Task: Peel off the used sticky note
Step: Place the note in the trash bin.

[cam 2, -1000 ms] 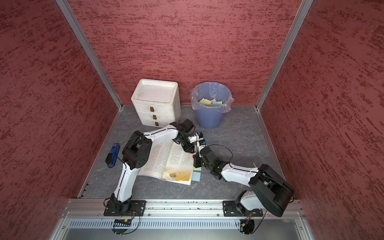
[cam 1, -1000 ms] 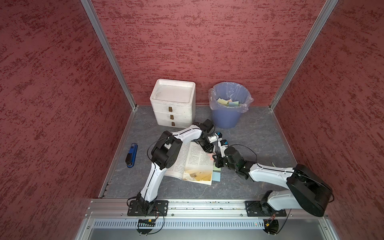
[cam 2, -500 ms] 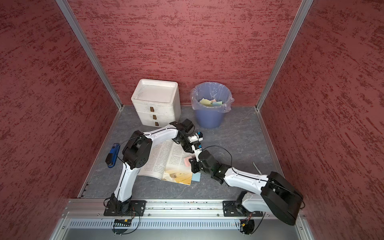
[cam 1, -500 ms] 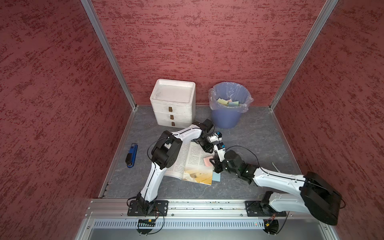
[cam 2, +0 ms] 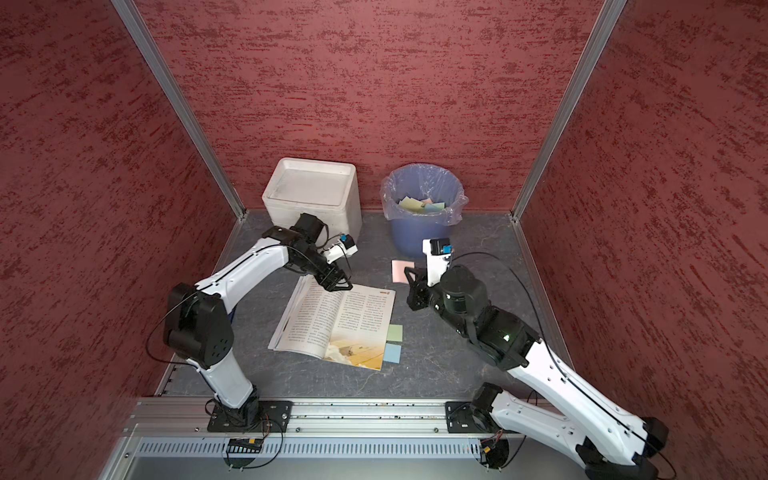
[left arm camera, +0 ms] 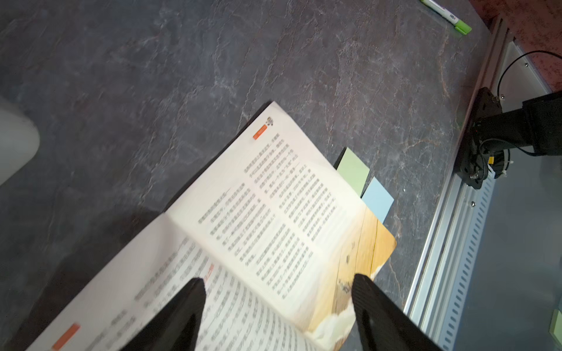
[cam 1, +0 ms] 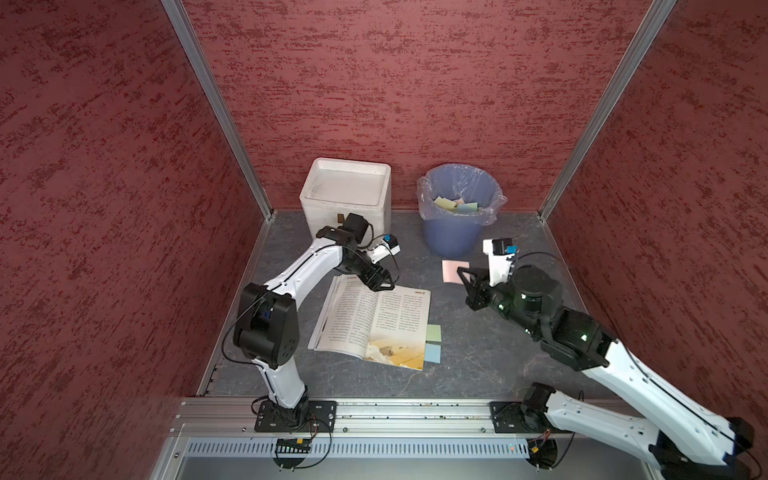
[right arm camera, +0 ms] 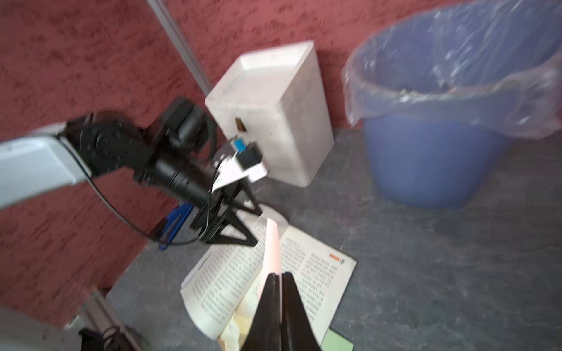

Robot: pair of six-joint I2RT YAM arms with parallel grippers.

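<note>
Right gripper (right arm camera: 278, 275) clamped on pale pink paper sticky note (cam 1: 454, 271), clear of open printed book (cam 1: 374, 320), near blue plastic bin (cam 1: 449, 239). Left gripper (left arm camera: 276, 285) jaws apart over book page.

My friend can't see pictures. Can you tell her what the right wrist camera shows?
The shut right gripper pinches a pink note, with an open book lying beyond it on the grey table. Farther back are a blue bin, a white box and the left arm.
</note>
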